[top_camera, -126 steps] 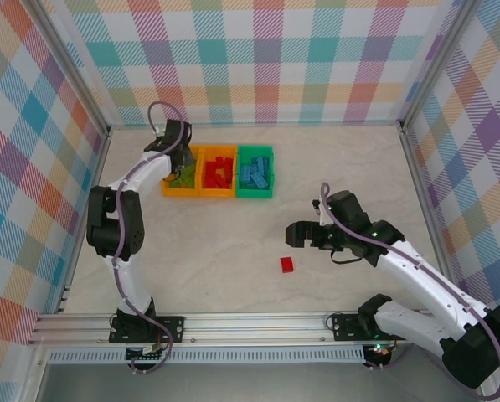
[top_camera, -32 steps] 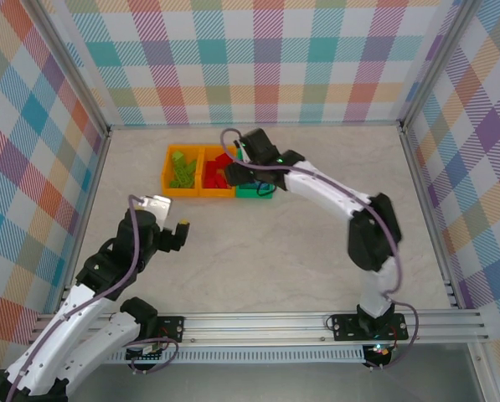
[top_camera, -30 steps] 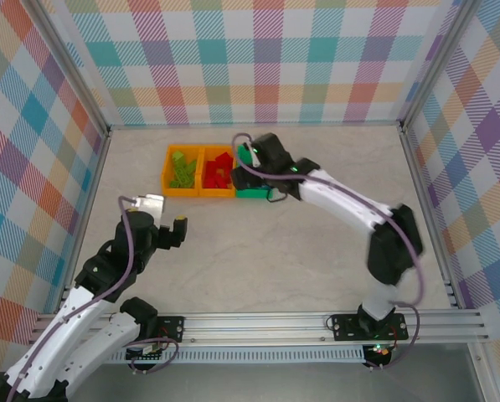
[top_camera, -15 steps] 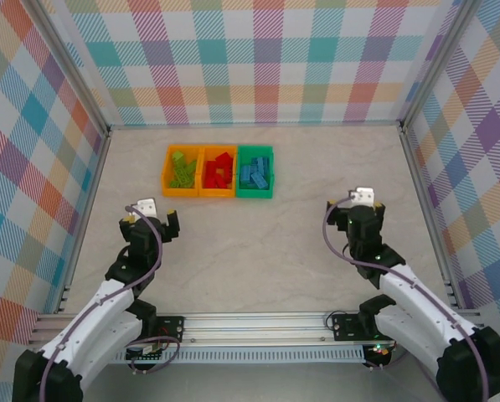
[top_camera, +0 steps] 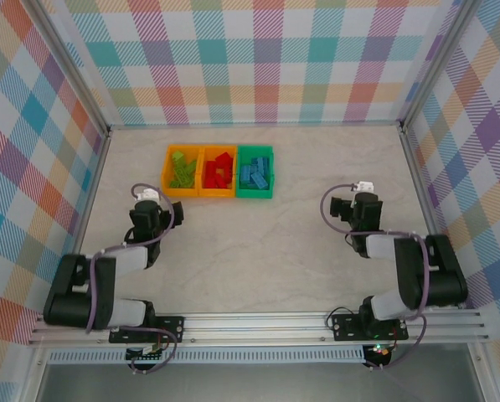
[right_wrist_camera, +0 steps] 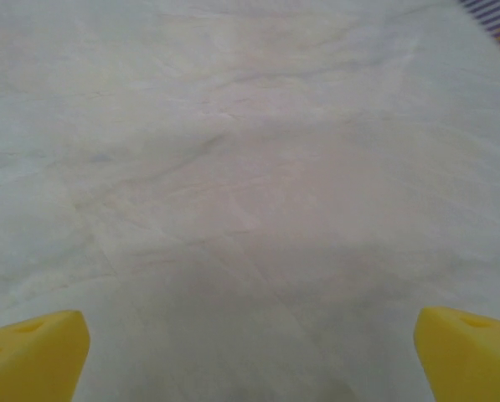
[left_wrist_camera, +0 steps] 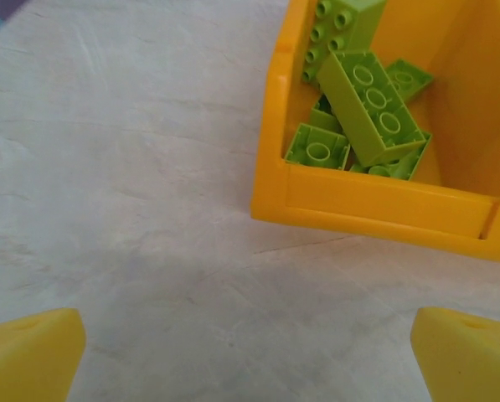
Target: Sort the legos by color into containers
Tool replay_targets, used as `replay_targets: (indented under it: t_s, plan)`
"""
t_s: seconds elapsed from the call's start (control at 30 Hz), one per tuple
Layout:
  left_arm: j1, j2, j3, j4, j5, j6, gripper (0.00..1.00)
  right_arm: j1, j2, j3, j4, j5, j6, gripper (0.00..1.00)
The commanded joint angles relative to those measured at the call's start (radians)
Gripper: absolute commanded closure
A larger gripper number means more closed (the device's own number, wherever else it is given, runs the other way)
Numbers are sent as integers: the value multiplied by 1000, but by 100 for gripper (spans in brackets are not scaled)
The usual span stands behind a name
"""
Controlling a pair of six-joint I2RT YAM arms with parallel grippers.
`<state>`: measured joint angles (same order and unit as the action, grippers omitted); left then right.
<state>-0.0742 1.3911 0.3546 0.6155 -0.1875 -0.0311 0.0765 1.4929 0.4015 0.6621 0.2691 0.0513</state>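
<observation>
Three small open-top plastic bins stand joined in a row toward the back of a pale marbled surface (top_camera: 258,251), hemmed in by pastel plaid walls (top_camera: 258,59). The leftmost orange plastic bin (left_wrist_camera: 375,209) holds a loose heap of lime green studded plastic bricks (left_wrist_camera: 371,105), one long brick lying tilted across the others. Beside it, the second orange bin (top_camera: 218,194) holds red bricks (top_camera: 218,170), and the green bin (top_camera: 255,195) at the right end holds blue bricks (top_camera: 255,173).

Both arms are moving, their pincers low over the middle of the surface's depth. The left pincer (left_wrist_camera: 250,360) is spread wide and holds nothing, its yellow fingertips (left_wrist_camera: 28,352) at the bottom corners of the left wrist view. It points at the near left corner of the bin of green bricks, with bare surface between them. The right pincer (right_wrist_camera: 250,352), also wide open and holding nothing, faces bare surface well to the right of the bins.
</observation>
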Motion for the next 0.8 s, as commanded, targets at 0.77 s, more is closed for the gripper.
replay_targets:
  t_s: [0.77]
  plan:
    - [25,176,71,185,160,63,0,-30,27,-42,246,-73,-6,0]
